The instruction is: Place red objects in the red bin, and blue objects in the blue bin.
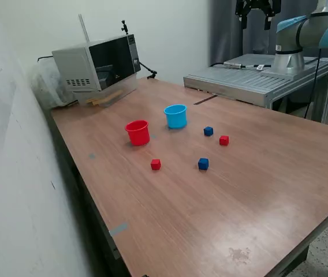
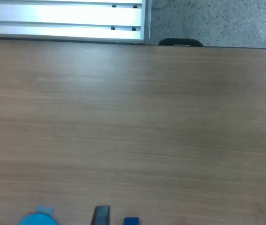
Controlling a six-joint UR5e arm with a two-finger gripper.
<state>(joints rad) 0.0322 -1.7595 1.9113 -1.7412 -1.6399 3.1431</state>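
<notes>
**Everything to be sorted is lying below and out in front of a raised gripper**

The gripper [image 1: 257, 12] is hanging high at the back of the scene, above the wooden table, and it is carrying nothing; its two dark fingers are hanging spread apart. All of the work is sitting well apart from it, down on the wooden table [image 1: 256, 190].

The red cup [image 1: 137, 132] and the light blue cup [image 1: 175, 116] are standing upright near each other, the red one toward the exterior view's left. On the exterior view's right of the cups, one blue cube [image 1: 208, 131] and one red cube [image 1: 224, 140] are lying near each other. Closer to the camera, a second red cube [image 1: 155, 164] and a second blue cube [image 1: 203, 164] are lying apart. None is in a cup yet.

The wrist view is showing mostly bare wood, with the light blue cup [image 2: 39, 219] and a blue cube [image 2: 131, 221] just peeking in at one edge. I judge the blue cube beside the light blue cup to be the nearest pick, so the arm is needing to come forward and down.
</notes>
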